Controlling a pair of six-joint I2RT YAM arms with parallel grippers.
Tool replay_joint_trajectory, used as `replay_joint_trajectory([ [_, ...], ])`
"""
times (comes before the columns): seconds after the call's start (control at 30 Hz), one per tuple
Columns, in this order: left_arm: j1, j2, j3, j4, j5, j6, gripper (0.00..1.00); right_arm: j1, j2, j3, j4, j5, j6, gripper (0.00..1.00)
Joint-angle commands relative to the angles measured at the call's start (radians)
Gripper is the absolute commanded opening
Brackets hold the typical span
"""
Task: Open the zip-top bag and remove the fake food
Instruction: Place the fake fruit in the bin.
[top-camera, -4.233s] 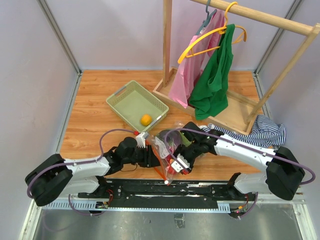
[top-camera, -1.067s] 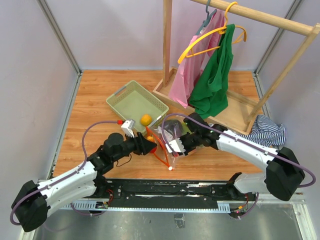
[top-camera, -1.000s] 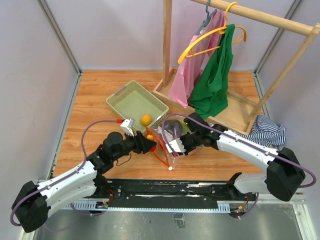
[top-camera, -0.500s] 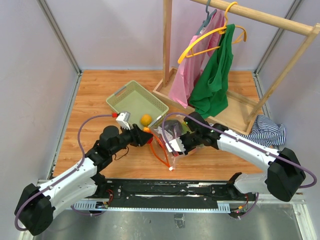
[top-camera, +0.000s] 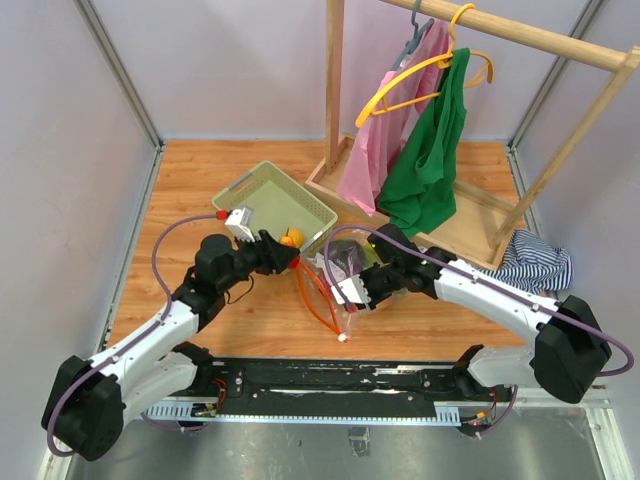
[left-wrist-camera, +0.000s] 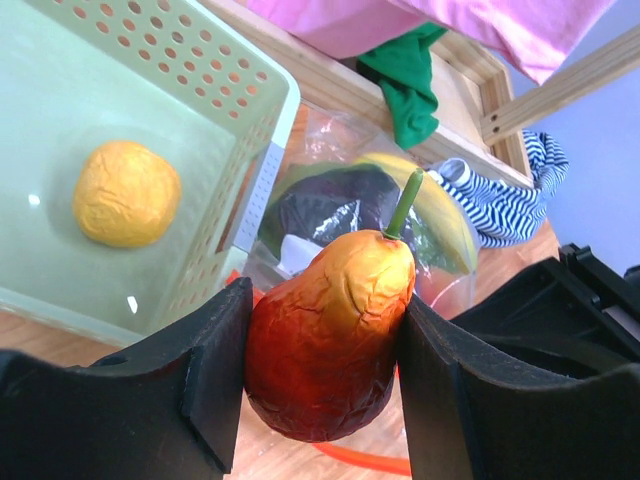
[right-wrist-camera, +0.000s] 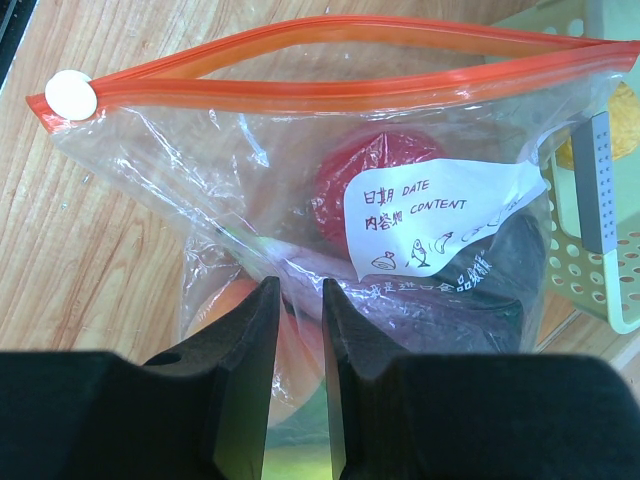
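My left gripper is shut on a pear-shaped piece of fake food, red-orange with a green stem, held above the wood beside the near corner of the basket. From above, the left gripper is at that basket corner, left of the zip-top bag. An orange fruit lies inside the basket. The bag's orange-red zip strip gapes open. Through the plastic show a red piece, a dark purple one and the white label. My right gripper is part open and empty over the bag.
The pale green basket stands behind the bag, touching it. A wooden clothes rack with pink and green garments fills the back right. A striped cloth lies by the right arm. Grey walls enclose the table.
My left gripper has carried the pear up and left, away from the bag's mouth to the basket's near corner. The right gripper has narrowed, empty, over the bag.
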Motion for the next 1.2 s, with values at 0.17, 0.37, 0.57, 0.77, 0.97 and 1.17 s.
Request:
replay_joint_trajectory([
  [0.17, 0.064, 0.078, 0.07, 0.093, -0.004, 0.031, 0.0, -0.024, -0.023, 0.029, -0.013, -0.009, 0.017, 0.25],
  [0.37, 0.09, 0.137, 0.093, 0.113, -0.022, 0.038, 0.0, -0.023, -0.018, 0.028, -0.012, -0.007, 0.017, 0.26],
  [0.57, 0.114, 0.21, 0.123, 0.123, -0.04, 0.021, 0.0, -0.024, -0.015, 0.028, -0.012, -0.004, 0.017, 0.26],
  [0.77, 0.117, 0.257, 0.14, 0.126, -0.118, 0.0, 0.0, -0.023, -0.009, 0.028, -0.013, 0.0, 0.016, 0.26],
  [0.97, 0.118, 0.305, 0.171, 0.083, -0.234, -0.028, 0.01, -0.024, -0.003, 0.027, -0.012, 0.002, 0.016, 0.26],
  [1.17, 0.118, 0.36, 0.224, 0.026, -0.331, -0.053, 0.03, -0.023, -0.003, 0.028, -0.013, 0.007, 0.017, 0.27],
])
